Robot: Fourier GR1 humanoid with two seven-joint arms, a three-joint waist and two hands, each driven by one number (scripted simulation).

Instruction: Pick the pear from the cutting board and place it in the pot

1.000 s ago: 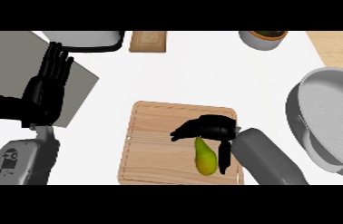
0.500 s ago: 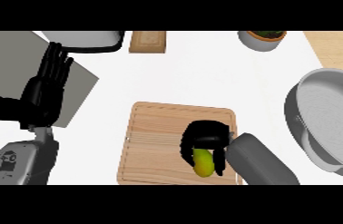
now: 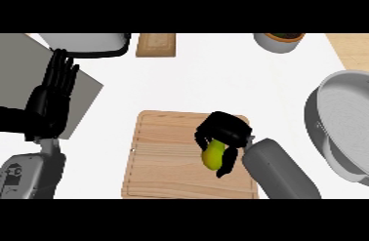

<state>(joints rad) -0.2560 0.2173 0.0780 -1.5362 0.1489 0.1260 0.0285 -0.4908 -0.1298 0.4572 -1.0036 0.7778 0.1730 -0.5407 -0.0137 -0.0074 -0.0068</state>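
Observation:
A yellow-green pear is held in my right hand just above the wooden cutting board near the board's right side. My right hand is curled over the pear's upper end, fingers and thumb round it, hiding its top. The grey pot stands at the right edge of the counter, well apart from the board. At the left, my left hand rests open with fingers pointing up.
A small wooden block lies at the back centre. A grey bowl with brown contents stands at the back right. A grey appliance and a grey panel fill the back left.
My right hand has closed round the pear's upper end; a second ago its fingers were spread above the pear. The left hand has not moved.

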